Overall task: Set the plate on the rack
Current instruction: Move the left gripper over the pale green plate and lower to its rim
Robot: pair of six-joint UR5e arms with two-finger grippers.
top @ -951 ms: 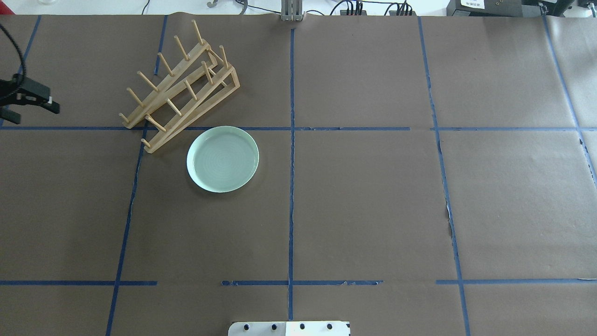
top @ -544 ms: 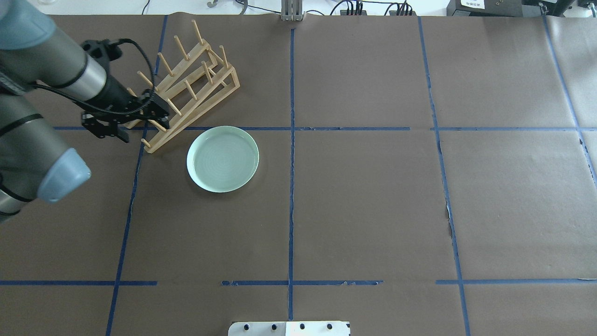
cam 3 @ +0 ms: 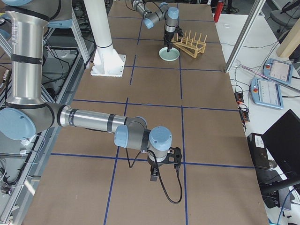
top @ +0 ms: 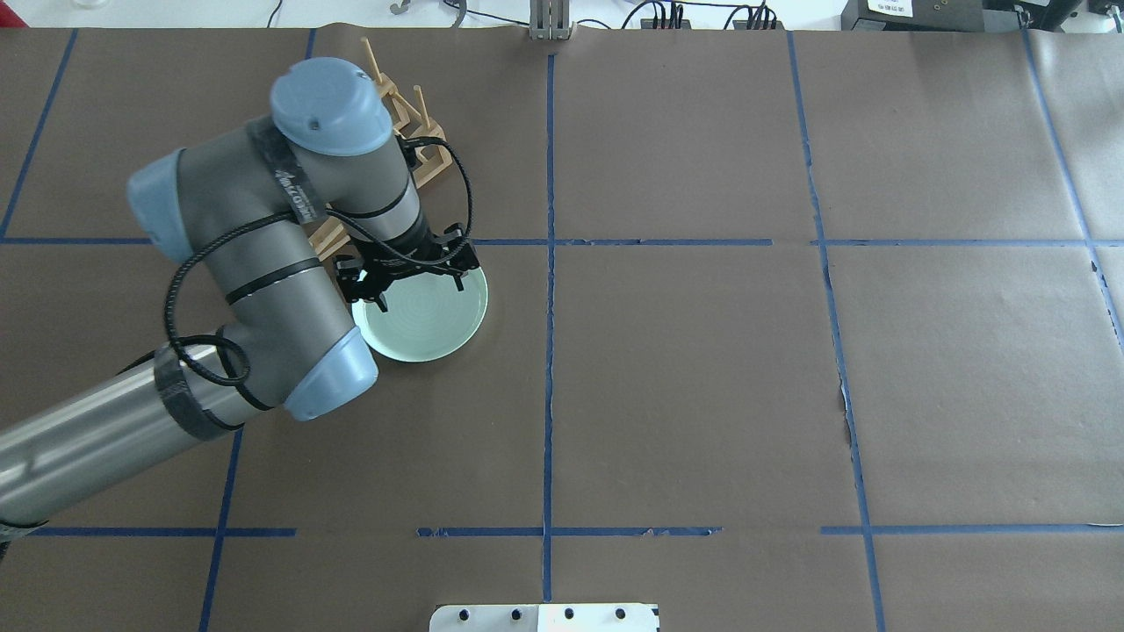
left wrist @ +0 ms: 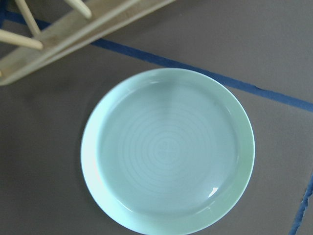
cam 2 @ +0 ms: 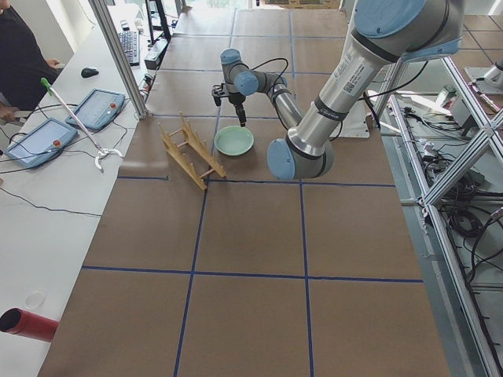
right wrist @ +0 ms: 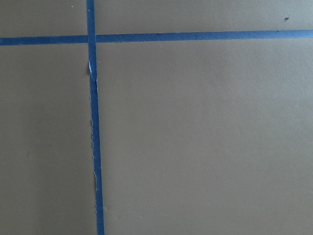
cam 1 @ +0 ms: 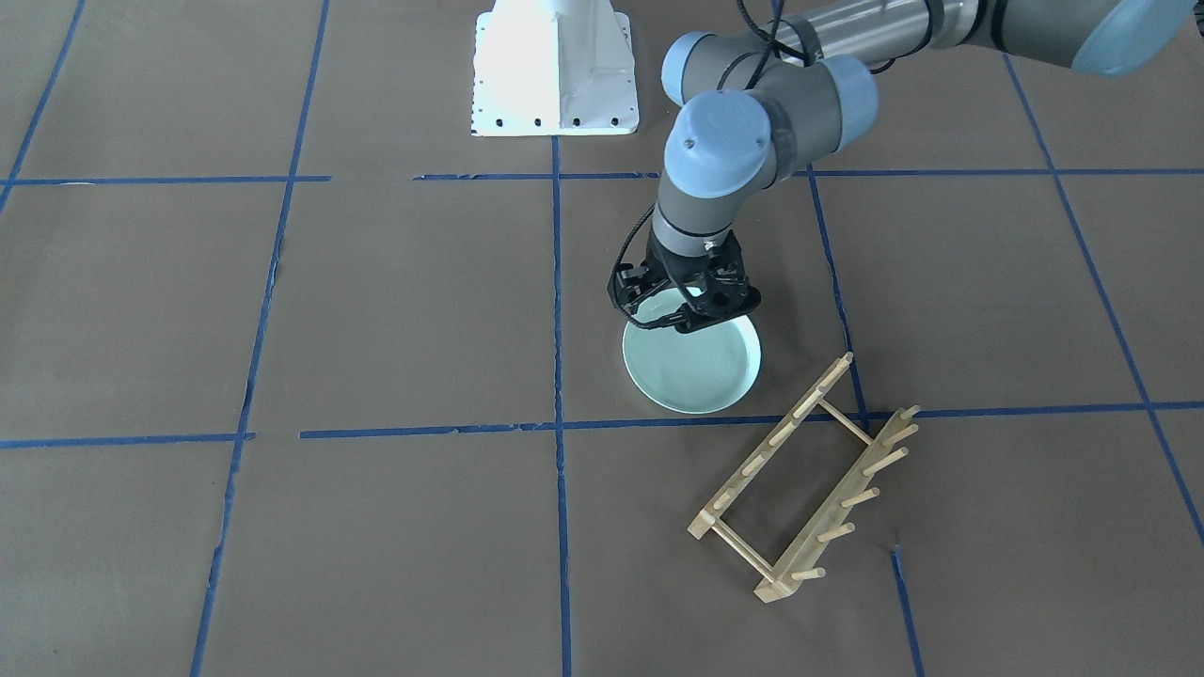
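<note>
From my console, the plate point(top: 426, 320) lies flat and face up on the brown-papered desk point(top: 702, 351), just beside the rack point(cam 1: 804, 484), on the side of the rack nearest the robot's base. A narrow strip of bare paper separates the two, so they do not touch. The left wrist camera looks straight down on the plate point(left wrist: 168, 152), showing its whole rim and faint rings, with one rail of the rack point(left wrist: 73, 34) and a couple of pegs crossing the upper left corner. The rack itself stands on the desk with its pegs up and nothing in any of its slots. The left tool point(cam 1: 685, 318) hangs point-down just beside the rack, directly above the plate and raised clear of it. Its fingers point(top: 362, 297) are spread wide and grip nothing. In the overhead view the left arm's wrist covers much of the rack point(top: 421, 162). The right tool point(cam 3: 164, 165) is well apart from the rack, near the opposite end of the desk. It points down over bare paper where two strips of blue tape point(right wrist: 93, 122) cross. I cannot tell how far its fingers are spread.
</note>
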